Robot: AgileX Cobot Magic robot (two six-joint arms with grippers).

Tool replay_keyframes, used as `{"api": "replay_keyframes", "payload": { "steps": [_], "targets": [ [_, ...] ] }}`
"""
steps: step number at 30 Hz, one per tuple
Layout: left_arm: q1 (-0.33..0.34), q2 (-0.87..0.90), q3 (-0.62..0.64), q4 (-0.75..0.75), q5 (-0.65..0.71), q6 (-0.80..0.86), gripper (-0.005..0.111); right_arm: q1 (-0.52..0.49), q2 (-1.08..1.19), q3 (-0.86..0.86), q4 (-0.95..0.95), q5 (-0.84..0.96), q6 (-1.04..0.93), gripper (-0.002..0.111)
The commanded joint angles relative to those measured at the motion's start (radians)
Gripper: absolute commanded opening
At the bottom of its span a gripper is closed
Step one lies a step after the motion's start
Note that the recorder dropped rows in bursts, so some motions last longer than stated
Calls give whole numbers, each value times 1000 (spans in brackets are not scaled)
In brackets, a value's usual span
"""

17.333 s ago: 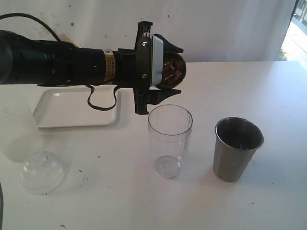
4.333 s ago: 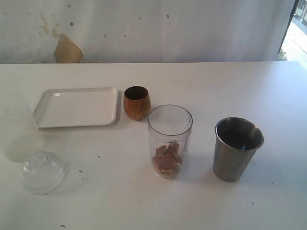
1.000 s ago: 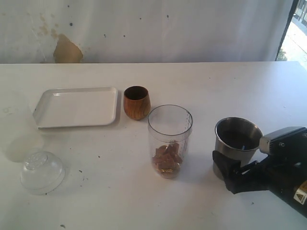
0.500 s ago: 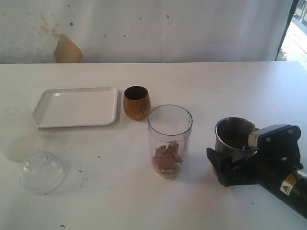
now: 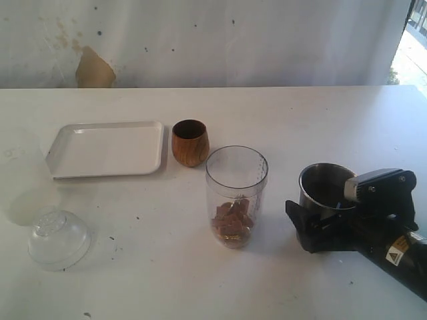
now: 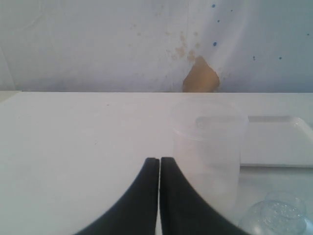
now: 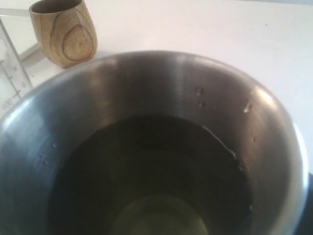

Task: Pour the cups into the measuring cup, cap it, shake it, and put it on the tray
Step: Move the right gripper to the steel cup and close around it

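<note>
As the right tool [image 5: 327, 212] edges in, its wide-spread jaws now flank the steel tumbler [image 5: 325, 189] on the tabletop near the measuring cup [image 5: 237, 193], gripping nothing yet; the second pour looks imminent. The left tool [image 6: 159, 161] sits closed, empty.

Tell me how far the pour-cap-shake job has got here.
Done: brown pieces lie in the measuring cup; the wooden cup stands beside the tray. In hand: the open right gripper flanks the steel tumbler, liquid inside. Left: that pour, fitting the cap, shaking, traying.
</note>
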Motion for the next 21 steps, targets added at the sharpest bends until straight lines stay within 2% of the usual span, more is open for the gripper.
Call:
{"api": "replay_keyframes", "payload": {
  "steps": [1, 15, 21],
  "targets": [
    [-3, -4, 6, 3, -12, -1, 1, -2, 3, -4, -41, -4, 5, 105],
    [-3, -4, 6, 3, -12, -1, 1, -2, 3, -10, -38, -12, 5, 105],
    [-3, -4, 6, 3, -12, -1, 1, -2, 3, -10, -15, -14, 5, 94]
  ]
}}
